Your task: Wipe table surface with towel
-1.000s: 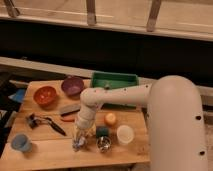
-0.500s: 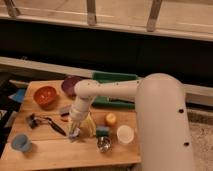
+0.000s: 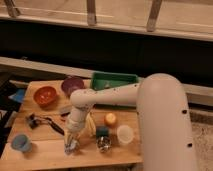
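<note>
The table surface [image 3: 50,152] is a light tan plank top with several objects on it. My white arm [image 3: 100,97] reaches from the right across the table and bends down. The gripper [image 3: 71,145] points down at the front-left part of the table, touching or just above the wood, left of a yellow banana [image 3: 91,125]. No towel shows clearly in it. A blue cloth-like thing [image 3: 17,95] lies at the table's far-left edge.
A green tray [image 3: 115,80] stands at the back. A purple bowl [image 3: 72,85] and an orange bowl [image 3: 45,95] are back left. A blue cup [image 3: 21,142], black tool [image 3: 37,121], orange [image 3: 110,119], white cup [image 3: 125,134] and metal cup [image 3: 103,145] surround the gripper.
The gripper has shifted a little to the left and down toward the table's front. My arm's shoulder still fills about as much of the right side of the view.
</note>
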### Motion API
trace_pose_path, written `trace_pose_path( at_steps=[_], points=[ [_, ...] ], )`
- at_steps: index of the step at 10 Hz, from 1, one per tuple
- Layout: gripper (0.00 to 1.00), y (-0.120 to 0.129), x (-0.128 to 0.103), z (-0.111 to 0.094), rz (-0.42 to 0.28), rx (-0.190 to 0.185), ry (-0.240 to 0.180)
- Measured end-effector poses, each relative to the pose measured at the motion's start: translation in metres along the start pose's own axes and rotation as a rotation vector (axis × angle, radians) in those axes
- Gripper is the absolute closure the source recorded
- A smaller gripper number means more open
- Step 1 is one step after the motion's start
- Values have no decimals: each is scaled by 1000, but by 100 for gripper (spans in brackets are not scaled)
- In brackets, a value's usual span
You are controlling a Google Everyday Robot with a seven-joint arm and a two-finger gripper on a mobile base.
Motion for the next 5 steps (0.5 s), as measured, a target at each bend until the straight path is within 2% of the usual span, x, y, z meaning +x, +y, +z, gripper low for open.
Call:
trace_pose_path(
  at_steps=[2, 5],
  points=[
    [100, -9, 4, -3, 28, 7, -10],
    [100, -27, -24, -34, 33, 55, -49]
  ],
)
